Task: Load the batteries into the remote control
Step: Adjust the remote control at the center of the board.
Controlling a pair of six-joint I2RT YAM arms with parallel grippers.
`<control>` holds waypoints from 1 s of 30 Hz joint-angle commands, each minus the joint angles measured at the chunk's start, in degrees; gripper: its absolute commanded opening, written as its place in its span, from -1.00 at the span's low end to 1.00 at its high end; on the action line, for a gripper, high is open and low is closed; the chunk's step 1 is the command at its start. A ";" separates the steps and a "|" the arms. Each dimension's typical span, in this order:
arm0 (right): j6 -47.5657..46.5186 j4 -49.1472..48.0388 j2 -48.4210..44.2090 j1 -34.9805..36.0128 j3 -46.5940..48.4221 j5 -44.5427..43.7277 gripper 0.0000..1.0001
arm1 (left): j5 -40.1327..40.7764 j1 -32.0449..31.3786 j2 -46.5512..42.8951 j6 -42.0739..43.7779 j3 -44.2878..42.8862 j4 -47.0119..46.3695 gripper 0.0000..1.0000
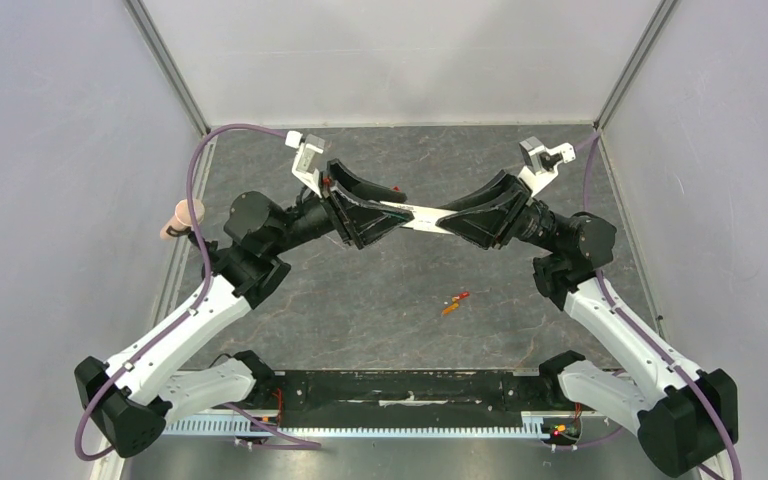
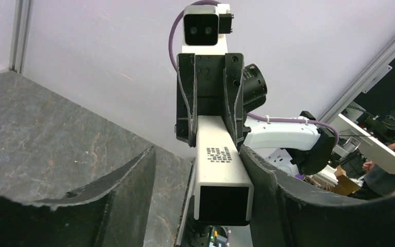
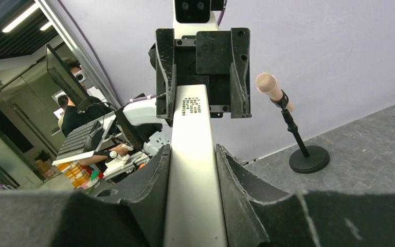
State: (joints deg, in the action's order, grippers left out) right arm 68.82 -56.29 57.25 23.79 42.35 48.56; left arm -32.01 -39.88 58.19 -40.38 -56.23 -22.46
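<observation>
The remote control (image 1: 420, 214), a slim white bar, is held in the air between both grippers above the table's middle. My right gripper (image 3: 193, 154) is shut on it, both fingers pressed to its sides. My left gripper (image 2: 198, 175) is open around the remote's dark end (image 2: 222, 203). The bar rests against one finger (image 2: 298, 206), with a gap to the other. A thin white strip (image 2: 186, 206) runs along the bar's side. The two orange-red batteries (image 1: 455, 302) lie on the table, nearer than the grippers.
A microphone on a black stand (image 3: 272, 87) is at the table's left edge and also shows in the top view (image 1: 182, 218). Pale lavender walls enclose the table on three sides. A person sits at a desk (image 3: 77, 116) beyond the table.
</observation>
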 commanded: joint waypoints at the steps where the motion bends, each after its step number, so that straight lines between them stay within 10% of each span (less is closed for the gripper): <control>1: 0.40 -3.82 -0.04 0.16 2.12 -0.46 -0.67 | 2.09 0.15 -0.25 -1.16 -0.55 -5.17 0.29; 30: 0.84 -7.60 3.26 0.16 1.86 -0.84 -0.64 | -5.70 0.10 4.18 -2.73 -1.87 -2.20 0.35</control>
State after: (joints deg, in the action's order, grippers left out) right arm 69.84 -60.05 60.73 23.79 42.35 48.23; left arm -35.35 -39.88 62.17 -42.09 -56.25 -24.01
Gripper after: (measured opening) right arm 0.355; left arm 0.681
